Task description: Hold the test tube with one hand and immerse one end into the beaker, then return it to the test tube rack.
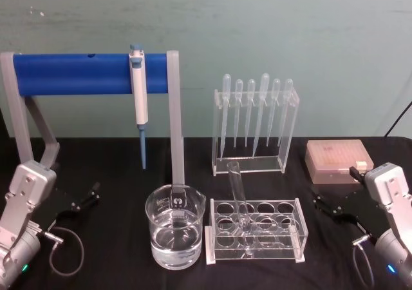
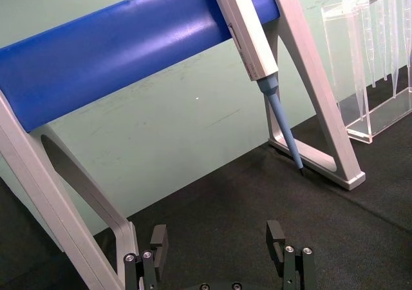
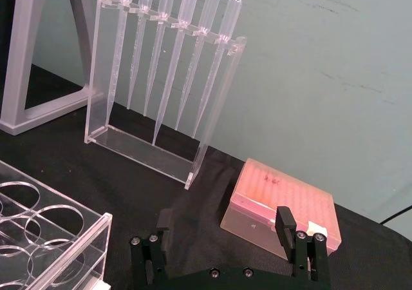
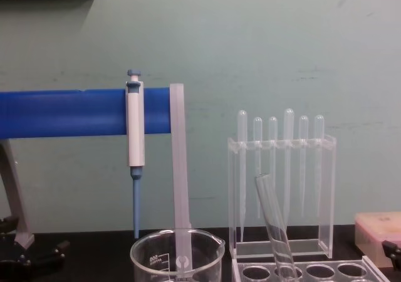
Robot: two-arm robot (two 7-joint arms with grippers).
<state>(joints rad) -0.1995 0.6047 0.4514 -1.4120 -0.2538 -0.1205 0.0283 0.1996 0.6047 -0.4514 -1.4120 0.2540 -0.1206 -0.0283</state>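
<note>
The test tube leans tilted in a hole of the clear rack, its open rim up; the chest view shows the test tube from the side. Left of the rack stands the beaker, about half full of clear liquid, and its rim also shows in the chest view. My left gripper rests open at the table's left, well away from the beaker. The right gripper is open at the table's right, beside the rack. Both wrist views show the left gripper and the right gripper holding nothing.
A blue bar on a grey stand holds a white pipettor behind the beaker. A clear pipette rack stands behind the tube rack. A pink tip box sits at the back right.
</note>
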